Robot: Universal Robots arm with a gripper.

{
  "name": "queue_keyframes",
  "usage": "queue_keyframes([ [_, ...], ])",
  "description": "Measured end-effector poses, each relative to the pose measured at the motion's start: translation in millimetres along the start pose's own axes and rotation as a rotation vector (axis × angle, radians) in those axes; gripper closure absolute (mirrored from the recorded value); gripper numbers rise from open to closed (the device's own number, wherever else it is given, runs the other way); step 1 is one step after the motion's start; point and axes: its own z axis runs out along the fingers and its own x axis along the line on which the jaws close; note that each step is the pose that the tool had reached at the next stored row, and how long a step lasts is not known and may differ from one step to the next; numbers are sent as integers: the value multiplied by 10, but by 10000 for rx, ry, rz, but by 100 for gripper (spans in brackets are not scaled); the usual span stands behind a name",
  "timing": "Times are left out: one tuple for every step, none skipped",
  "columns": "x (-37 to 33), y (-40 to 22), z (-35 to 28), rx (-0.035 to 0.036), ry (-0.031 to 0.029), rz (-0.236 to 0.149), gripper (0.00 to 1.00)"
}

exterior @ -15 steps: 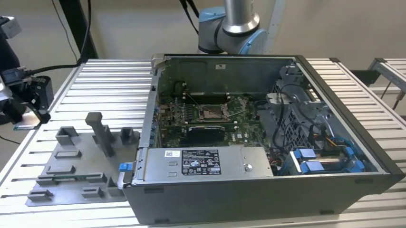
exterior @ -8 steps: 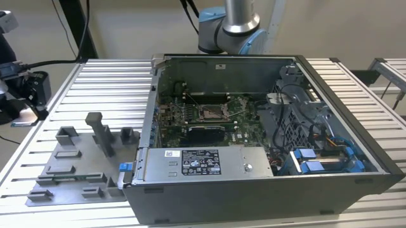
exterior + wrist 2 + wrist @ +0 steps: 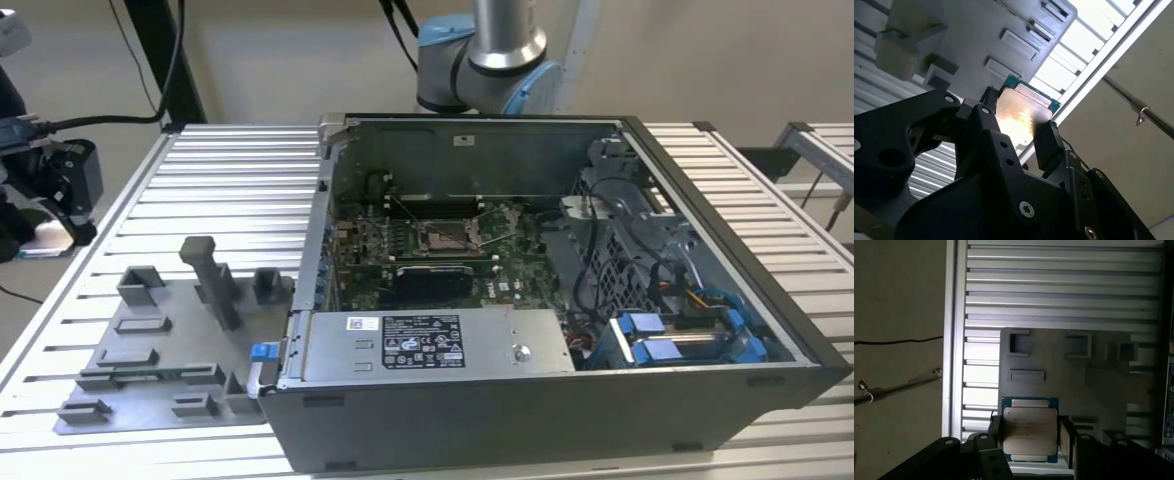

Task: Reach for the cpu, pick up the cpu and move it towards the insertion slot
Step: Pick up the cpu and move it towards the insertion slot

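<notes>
Jaws are clamping the thin square silvery-topped cpu point(image 3: 1029, 425) by its edges; black gripper point(image 3: 1031, 437) is holding it over the grey plastic fixture tray point(image 3: 1054, 365), well apart from the silver-framed insertion slot point(image 3: 447, 237). Risk, judged: such a narrow grip is inviting tilt or slip.

- The cpu point(image 3: 1030, 432), a small square chip with a silvery metal lid on a green-edged board (the lid glares bright in the second wrist view point(image 3: 1021, 112)), is clamped between the fingers of the black gripper point(image 3: 1031, 431).
- The insertion slot point(image 3: 447, 237), a square silver-framed socket with a dark centre, lies flat on the green motherboard point(image 3: 507, 280), with thin wire levers beside it.
</notes>
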Motion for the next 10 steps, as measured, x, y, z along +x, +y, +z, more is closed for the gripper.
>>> queue_keyframes([
  [0, 1, -17, 1, 1, 0, 100],
  [1, 1, -32, 1, 1, 0, 100],
  [1, 2, -47, 1, 1, 0, 100],
  [2, 2, -60, 0, 0, 0, 100],
  [2, 3, -72, 0, 1, 0, 100],
  [2, 3, -89, 0, 0, 0, 100],
  [3, 4, -113, 0, 1, 0, 100],
  [4, 6, -144, 0, 0, 0, 100],
  [4, 7, -172, 0, 0, 0, 100],
  [5, 8, -203, 1, 1, 0, 100],
])
